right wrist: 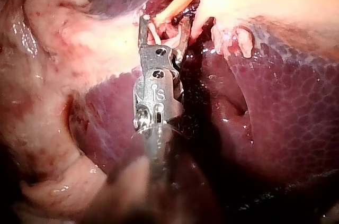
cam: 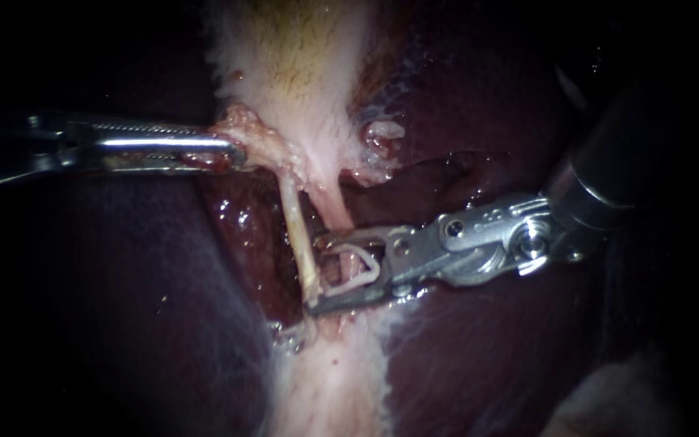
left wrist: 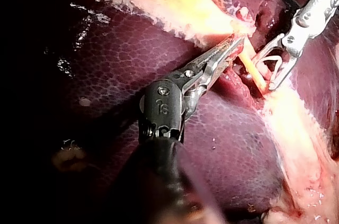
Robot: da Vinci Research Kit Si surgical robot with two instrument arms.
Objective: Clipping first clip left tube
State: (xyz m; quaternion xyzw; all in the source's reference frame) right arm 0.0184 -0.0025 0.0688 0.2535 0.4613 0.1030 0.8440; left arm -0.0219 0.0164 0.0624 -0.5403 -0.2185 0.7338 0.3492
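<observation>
We have the left tool (cam: 235, 152) closed on the near end of the gallbladder (cam: 293, 65), where the two tubes leave it. We judge that this grip draws the tissue leftward, so that the tubes stand taut and lift clear of the dark liver (cam: 123, 307), giving room to pass a jaw behind. The left tube (cam: 299, 235) runs as a pale cord from the gripped tissue toward us, just left of the pinker right tube (cam: 335, 209). The right tool (cam: 315, 273) comes in from the right with its jaws spread wide, and an open white clip (cam: 353, 281) is seated between them, a leg against each jaw. The left tube crosses the mouth of that tool at the jaw tips and is not yet deep in the clip's crook. The right tube seems to pass nearer the clip, though we cannot tell whether in front of it or inside. We judge that only the left tube should lie within the clip before it closes.
</observation>
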